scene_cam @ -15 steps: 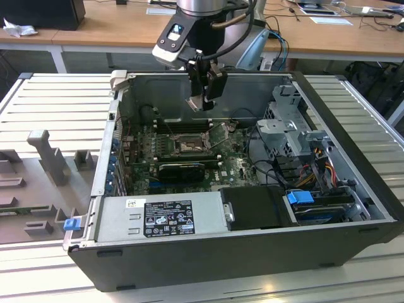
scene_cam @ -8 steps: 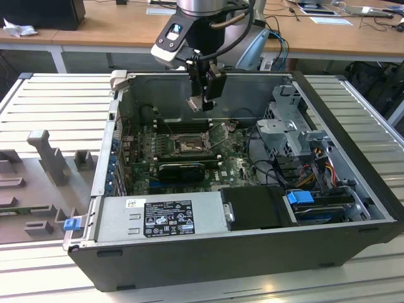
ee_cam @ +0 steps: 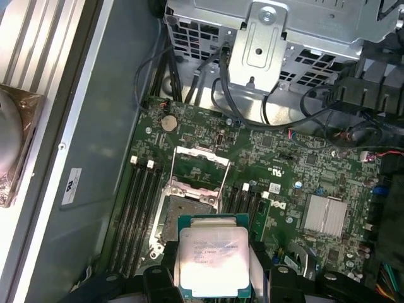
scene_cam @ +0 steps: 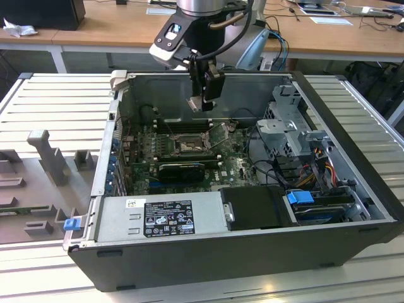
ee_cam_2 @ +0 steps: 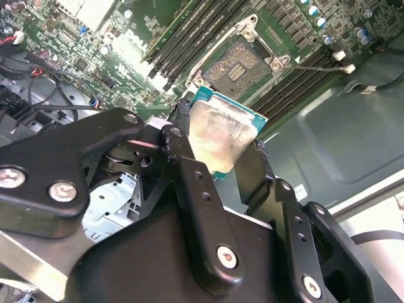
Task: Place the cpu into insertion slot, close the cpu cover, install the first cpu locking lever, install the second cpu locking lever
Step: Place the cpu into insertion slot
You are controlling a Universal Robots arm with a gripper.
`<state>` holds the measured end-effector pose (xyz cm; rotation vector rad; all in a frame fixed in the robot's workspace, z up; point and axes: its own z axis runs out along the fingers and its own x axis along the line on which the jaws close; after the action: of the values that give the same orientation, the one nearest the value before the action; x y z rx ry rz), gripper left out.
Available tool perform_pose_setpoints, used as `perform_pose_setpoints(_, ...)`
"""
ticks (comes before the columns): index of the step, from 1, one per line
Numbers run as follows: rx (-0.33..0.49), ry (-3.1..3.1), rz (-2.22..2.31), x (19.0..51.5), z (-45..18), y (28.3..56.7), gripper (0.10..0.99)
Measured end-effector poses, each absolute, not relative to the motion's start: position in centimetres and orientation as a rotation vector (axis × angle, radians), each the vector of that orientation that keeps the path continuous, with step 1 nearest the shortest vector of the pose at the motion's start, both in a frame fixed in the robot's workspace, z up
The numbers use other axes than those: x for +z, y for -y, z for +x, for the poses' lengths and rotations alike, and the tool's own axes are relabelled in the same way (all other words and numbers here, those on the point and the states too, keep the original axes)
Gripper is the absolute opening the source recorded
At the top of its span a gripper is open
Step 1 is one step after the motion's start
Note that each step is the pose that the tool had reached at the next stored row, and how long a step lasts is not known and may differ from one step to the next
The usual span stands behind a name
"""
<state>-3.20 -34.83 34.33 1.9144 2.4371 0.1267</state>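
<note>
My gripper (scene_cam: pixel 203 104) hangs above the open computer case, shut on the cpu (scene_cam: pixel 201 102). In both wrist views the cpu (ee_cam: pixel 211 255) (ee_cam_2: pixel 221 136) is a pale silver square on a green base, pinched at two opposite edges between the black fingers (ee_cam_2: pixel 183 151). The gripper (ee_cam: pixel 213 268) holds it well above the motherboard (ee_cam: pixel 284 164) and the insertion slot (ee_cam: pixel 185 218) (ee_cam_2: pixel 243 66) (scene_cam: pixel 188 146), which shows a bare grey centre. The cpu cover (ee_cam: pixel 201 167) stands swung open beside the slot. A thin wire locking lever (ee_cam_2: pixel 315 66) sticks out next to the socket.
Memory slots (ee_cam: pixel 142 208) flank the socket. A long black card (scene_cam: pixel 180 169) lies in front of it, with a power supply (scene_cam: pixel 161 218) at the case's near wall. A metal drive cage (scene_cam: pixel 293 126) with cables sits on the exterior view's right. A finned heatsink (ee_cam: pixel 323 214) lies nearby.
</note>
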Motion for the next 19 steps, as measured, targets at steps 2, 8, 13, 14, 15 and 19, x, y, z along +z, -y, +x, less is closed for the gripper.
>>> perform_pose_setpoints(2,0.126,-2.425,1.929,34.31,-3.2,34.83,0.525)
perform_pose_setpoints(8,0.125,-2.394,1.965,34.28,-3.2,34.83,0.525)
perform_pose_setpoints(13,0.124,-2.365,1.998,34.26,-3.2,34.83,0.525)
perform_pose_setpoints(14,0.124,-2.36,2.004,34.26,-3.2,34.83,0.525)
perform_pose_setpoints(15,0.124,-2.354,2.01,34.25,-3.2,34.83,0.525)
perform_pose_setpoints(19,0.123,-2.335,2.032,34.24,-3.2,34.83,0.525)
